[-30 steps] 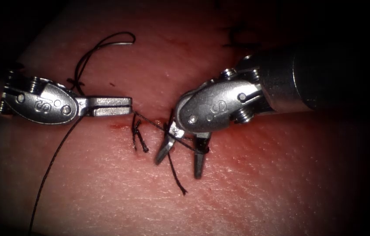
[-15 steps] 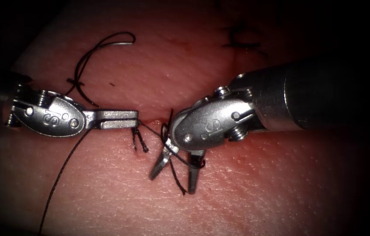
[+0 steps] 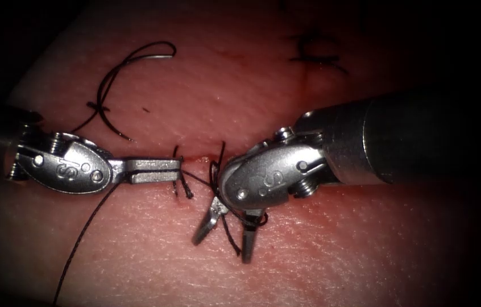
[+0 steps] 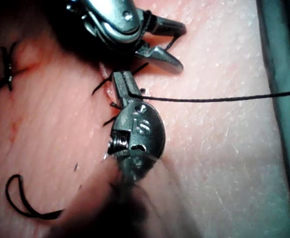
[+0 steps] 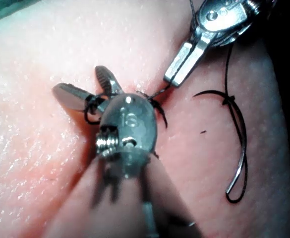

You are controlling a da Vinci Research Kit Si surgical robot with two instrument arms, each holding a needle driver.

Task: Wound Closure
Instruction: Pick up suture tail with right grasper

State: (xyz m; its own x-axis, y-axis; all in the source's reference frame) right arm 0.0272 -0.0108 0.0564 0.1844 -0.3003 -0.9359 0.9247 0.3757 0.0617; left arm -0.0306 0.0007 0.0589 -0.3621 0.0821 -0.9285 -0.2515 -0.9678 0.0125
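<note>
At the centre of the tissue point(image 3: 138, 239), two tools meet over the cut point(image 3: 200, 158). The left tool point(image 3: 179, 169) reaches in from nine o'clock, its fingers point(image 4: 122, 84) pressed together and pinching the thread point(image 4: 219, 98) at their tips, just left of the cut ends of thread point(image 3: 182, 185) standing up from a finished stitch. From that grip a long strand runs off toward seven o'clock across the tissue.

The right tool point(image 3: 226, 236) enters from three o'clock and bends down toward six o'clock, its fingers point(image 5: 69, 94) spread wide apart in a V. Thread loops around the base of these fingers, wound about them rather than pinched; a short loose end hangs between the two tips. They hold nothing.

The needle point(image 3: 138, 59) lies free on the tissue at about eleven o'clock, its lower end just above the left tool's fingers, held by neither and not in the tissue, with thread crossing over its curve. Another stitch point(image 3: 314, 54) sits near one o'clock. A little red fluid point(image 3: 203, 159) marks the cut between the tools.
</note>
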